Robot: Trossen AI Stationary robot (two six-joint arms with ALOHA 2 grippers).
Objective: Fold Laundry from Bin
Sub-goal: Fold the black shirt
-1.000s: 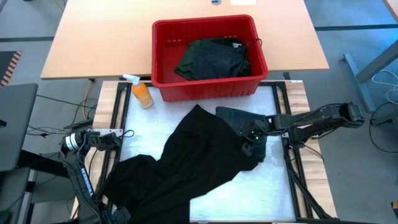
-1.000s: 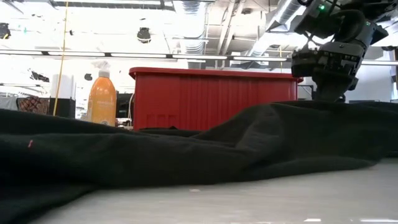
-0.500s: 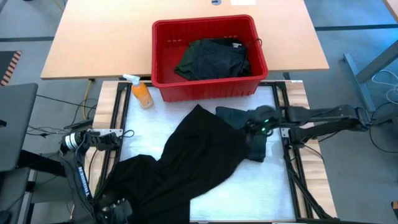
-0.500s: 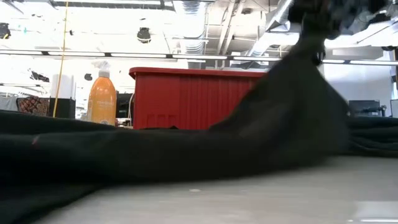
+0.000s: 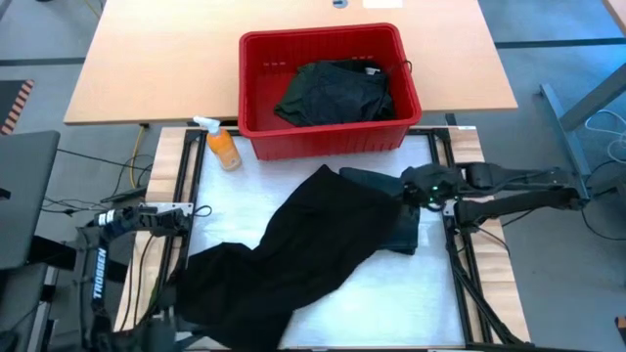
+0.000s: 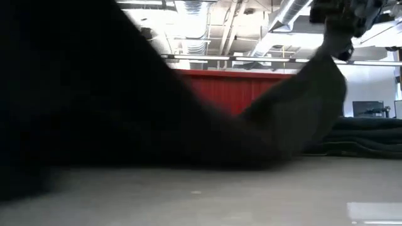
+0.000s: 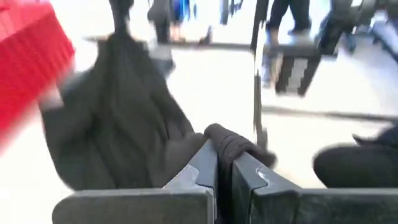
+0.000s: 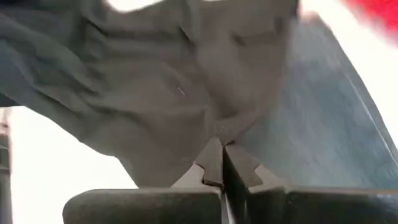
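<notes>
White table (image 5: 245,210) mat: the right tool (image 5: 416,192) has just clenched on the black garment (image 5: 313,240) and lifted its edge; the left tool (image 7: 224,165) pinches the other end. Spreading can start. More laundry (image 5: 337,90) sits in the bin (image 5: 323,137).

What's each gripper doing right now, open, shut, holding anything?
Left gripper: shut on a fold of the black garment.
Right gripper: shut on the same black garment's edge, lifted above the table.
</notes>
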